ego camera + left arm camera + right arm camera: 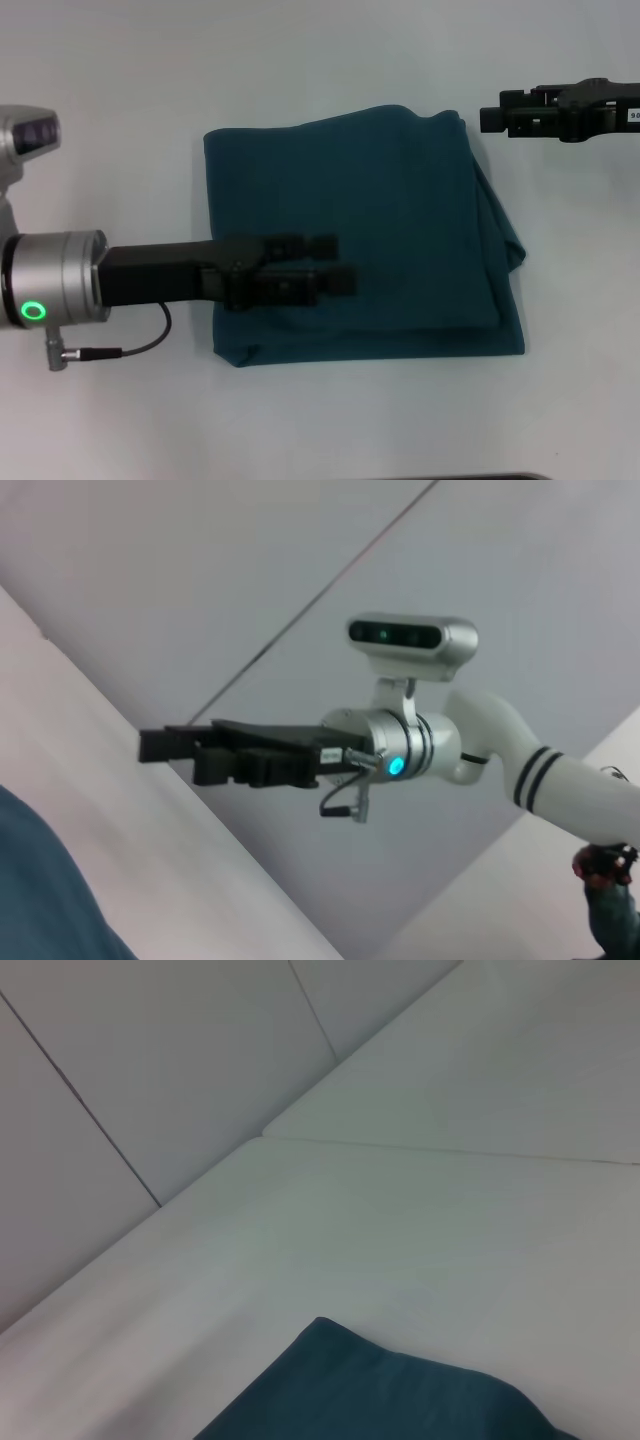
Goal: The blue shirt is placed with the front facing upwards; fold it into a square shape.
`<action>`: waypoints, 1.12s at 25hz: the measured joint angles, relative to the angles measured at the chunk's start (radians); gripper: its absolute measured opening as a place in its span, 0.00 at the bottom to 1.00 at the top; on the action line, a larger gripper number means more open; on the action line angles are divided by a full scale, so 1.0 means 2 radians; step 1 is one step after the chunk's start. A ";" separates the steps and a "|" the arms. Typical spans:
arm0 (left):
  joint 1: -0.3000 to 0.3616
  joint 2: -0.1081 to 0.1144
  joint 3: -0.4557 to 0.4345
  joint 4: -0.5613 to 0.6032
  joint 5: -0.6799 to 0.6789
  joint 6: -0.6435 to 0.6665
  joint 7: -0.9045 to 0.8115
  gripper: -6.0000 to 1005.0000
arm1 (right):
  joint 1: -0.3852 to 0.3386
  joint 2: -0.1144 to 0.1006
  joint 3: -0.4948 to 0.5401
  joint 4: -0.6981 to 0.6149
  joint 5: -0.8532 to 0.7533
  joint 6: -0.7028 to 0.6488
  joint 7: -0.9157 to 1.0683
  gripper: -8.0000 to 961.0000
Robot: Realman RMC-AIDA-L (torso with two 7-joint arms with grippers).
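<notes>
The blue shirt lies folded on the white table in front of me, a rough square with its plain teal cloth upward. Its left, far and near edges are fairly straight. Along the right side the layers do not line up: a lower layer sticks out past the upper one, with a small bulge about halfway down that edge.

My left gripper reaches in from the left, pointing to the right over the near-left part of the shirt. Its two black fingers are spread, one a little farther from me and one a little nearer, with teal cloth showing in the gap between them. They hold nothing. From the head view I cannot tell whether the fingers touch the cloth or hang just above it. The silver wrist ring with its green light sits off the shirt's left edge, over bare table.

My right gripper is at the far right, pointing left, just beside the shirt's far-right corner and over bare table. In the left wrist view this right gripper shows well above the table, its black fingers partly open with nothing between them.

The right wrist view shows one corner of the shirt on the table. The left wrist view shows a bit of teal cloth at its edge.
</notes>
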 joint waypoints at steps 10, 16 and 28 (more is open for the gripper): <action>0.000 0.009 -0.024 -0.011 0.000 -0.037 0.001 0.91 | -0.002 0.003 0.004 0.004 0.000 0.002 -0.035 0.71; 0.000 0.009 -0.025 -0.025 0.000 -0.076 0.005 0.91 | -0.015 0.020 0.005 0.000 0.030 -0.012 -0.110 0.71; 0.021 0.029 -0.026 -0.064 0.001 -0.083 0.030 0.91 | -0.056 0.031 0.004 0.004 0.075 -0.056 -0.240 0.96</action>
